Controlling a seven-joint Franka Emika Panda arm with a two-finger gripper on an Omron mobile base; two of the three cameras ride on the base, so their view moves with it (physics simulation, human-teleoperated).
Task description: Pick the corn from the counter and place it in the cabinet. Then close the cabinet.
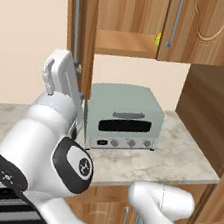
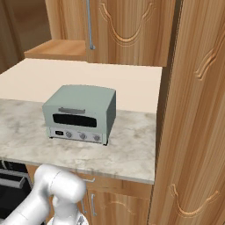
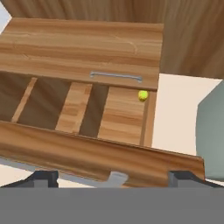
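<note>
Small yellow corn cob (image 3: 142, 95) sits in brown wooden wall cabinet (image 3: 87, 48), ahead of hand (image 3: 113, 177). Hand wide, empty, at left door (image 3: 100, 159); push door edge steadily shut.

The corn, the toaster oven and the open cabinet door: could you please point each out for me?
corn (image 3: 142, 95): hand view, the cob's visible end.
toaster oven (image 2: 81, 112): right base view, front face.
open cabinet door (image 1: 87, 35): left base view, the door's edge.

Flat, even, shadowless, slightly soft rendering.
</note>
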